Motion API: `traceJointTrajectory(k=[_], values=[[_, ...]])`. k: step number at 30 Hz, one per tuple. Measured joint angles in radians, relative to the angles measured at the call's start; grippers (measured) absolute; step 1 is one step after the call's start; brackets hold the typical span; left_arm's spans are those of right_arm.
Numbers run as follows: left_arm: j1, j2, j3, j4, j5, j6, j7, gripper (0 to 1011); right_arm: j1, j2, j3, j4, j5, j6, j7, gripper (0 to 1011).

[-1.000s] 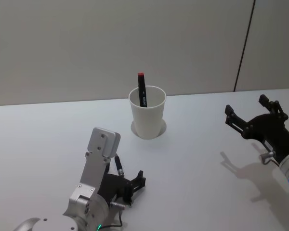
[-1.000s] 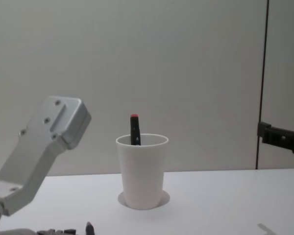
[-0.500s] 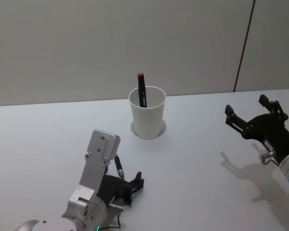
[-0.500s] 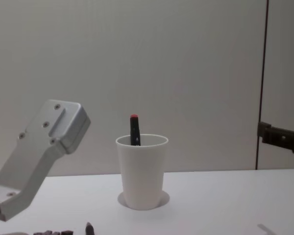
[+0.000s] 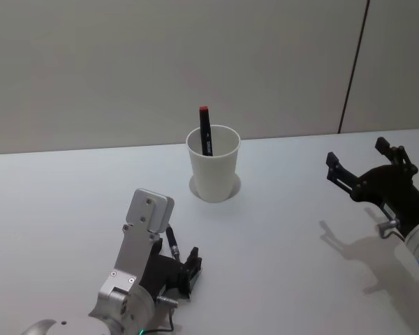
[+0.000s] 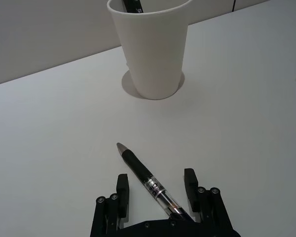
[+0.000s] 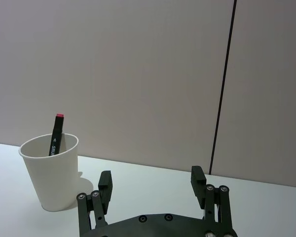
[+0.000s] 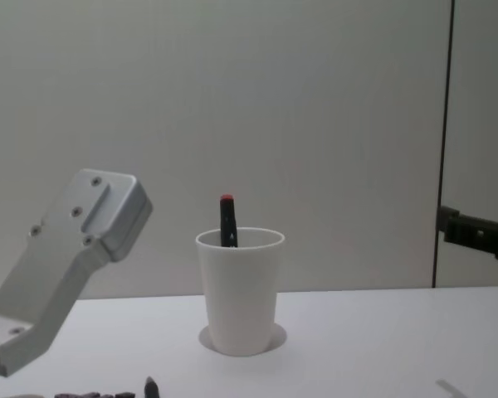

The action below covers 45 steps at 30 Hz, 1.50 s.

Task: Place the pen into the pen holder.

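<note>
- Already the pen (image 5: 206, 130) stands in the pen holder (image 5: 214, 174), leaning against its far side with the red cap (image 5: 204, 109) poking above, so for that pen the task looks finished.
- Nearer the robot than the pen holder and a little to its left, the left gripper (image 6: 156, 180) sits low over the table (image 5: 300, 209). Its fingers (image 6: 122, 183) are spread apart and clamp nothing.
- A second pen (image 6: 136, 163) lies flat between those fingers, touching neither, with its tip aimed towards the pen holder (its back end runs under the gripper's body, so its length is hidden).
- If this one is to go in too, I would centre the fingers across the barrel and close squarely on its middle so it does not pivot. Then lift clear, tip it upright, and lower it into the open near side of the pen holder.
- What stands in the way is the pen already inside, which takes up the far side of the mouth. A knock could also topple what looks like a light cup.
- Well to the right of the pen holder, the right gripper (image 5: 357, 154) hangs idle above the table, wide apart and empty.
- Behind the pen holder is a plain wall (image 5: 126, 70) with a dark vertical seam (image 5: 354, 66) off to its right.
</note>
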Motion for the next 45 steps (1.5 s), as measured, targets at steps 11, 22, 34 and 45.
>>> traceJointTrajectory(k=[11,22,34,45], values=[[0.001,0.001,-0.001,0.0,0.003,0.0,0.0,591,0.0,0.0,0.0,0.0,0.0,0.0,0.0,1001],[0.002,0.001,-0.001,0.0,0.004,0.0,0.0,445,0.0,0.0,0.0,0.0,0.0,0.0,0.0,1001],[0.002,0.001,-0.001,0.001,0.004,0.001,0.0,228,0.0,0.0,0.0,0.0,0.0,0.0,0.0,1001],[0.002,0.001,-0.001,0.002,0.004,0.001,0.0,129,0.0,0.0,0.0,0.0,0.0,0.0,0.0,1001]])
